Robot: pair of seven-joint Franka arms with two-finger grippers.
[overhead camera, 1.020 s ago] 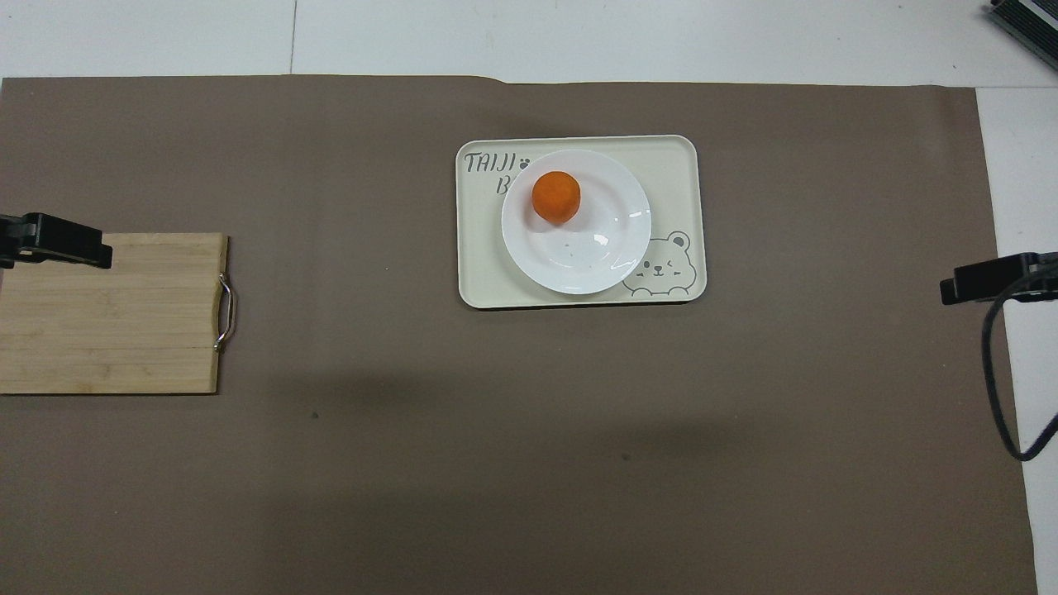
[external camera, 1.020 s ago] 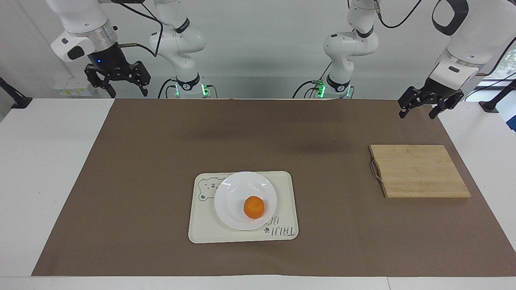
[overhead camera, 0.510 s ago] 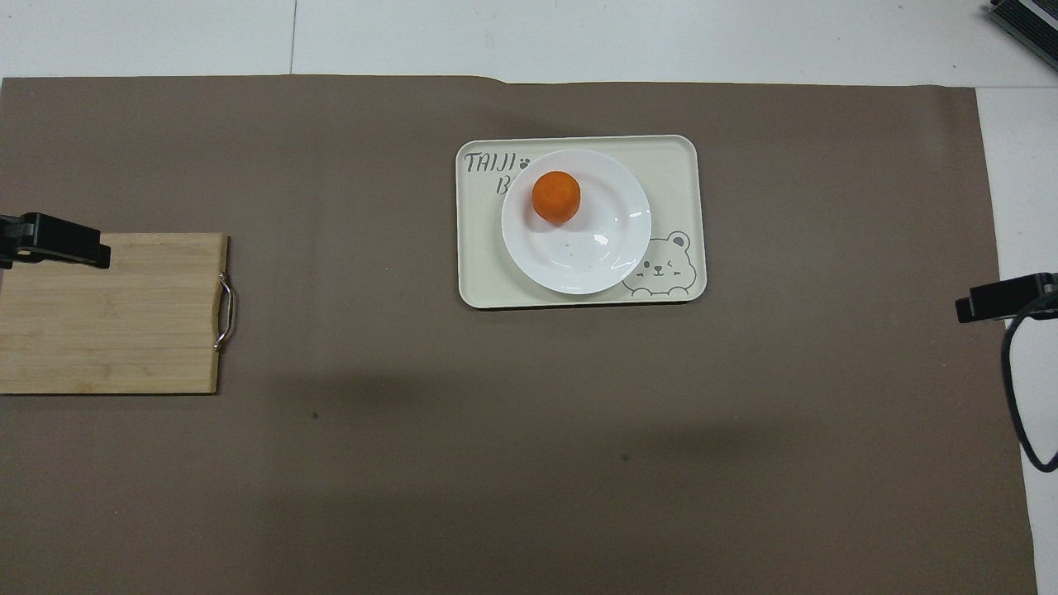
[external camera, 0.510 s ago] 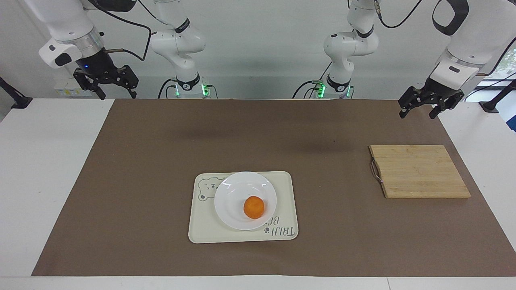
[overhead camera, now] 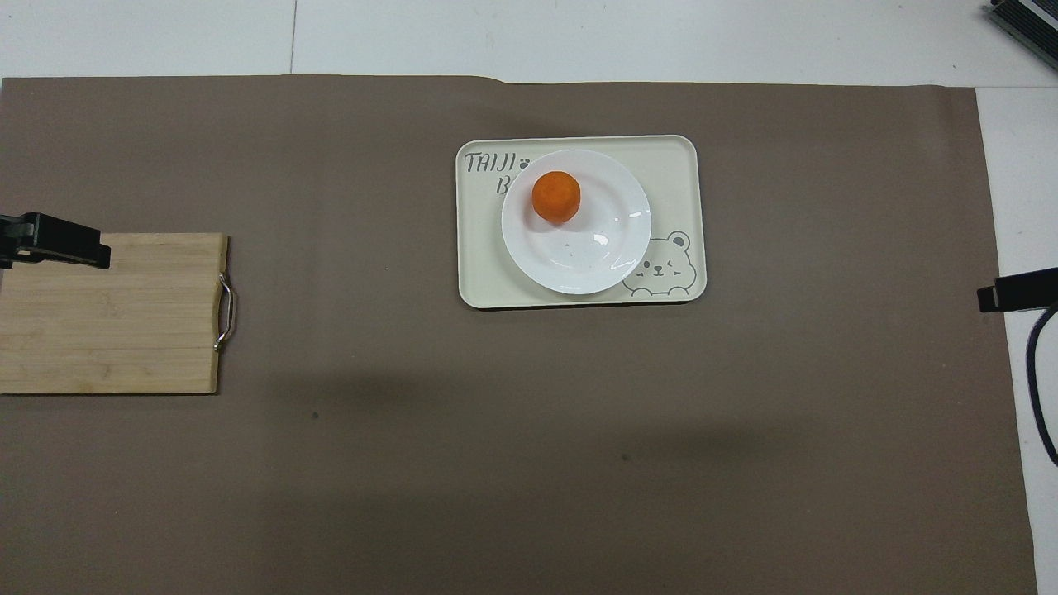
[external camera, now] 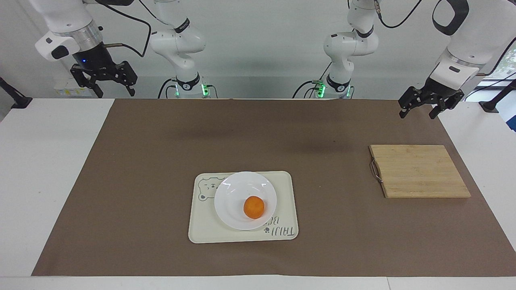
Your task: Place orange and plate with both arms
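The orange (external camera: 254, 207) (overhead camera: 556, 197) lies in the white plate (external camera: 231, 193) (overhead camera: 607, 256), off-centre toward the plate's rim that is farther from the robots. The plate rests on a cream tray (external camera: 201, 229) (overhead camera: 674, 157) with a bear drawing. My left gripper (external camera: 418, 108) hangs open and empty in the air at the left arm's end of the table, over the mat; only one finger (overhead camera: 62, 248) of it shows in the overhead view. My right gripper (external camera: 104, 85) hangs open and empty at the right arm's end, over the white table beside the mat.
A bamboo cutting board (external camera: 419, 171) (overhead camera: 107, 314) with a metal handle lies toward the left arm's end. A brown mat (external camera: 161, 141) covers most of the white table (external camera: 36, 161). A black cable (overhead camera: 1037, 388) hangs at the right arm's end.
The right gripper has drawn back from over the mat's edge toward the right arm's end of the table. The left arm, orange and plate have not moved.
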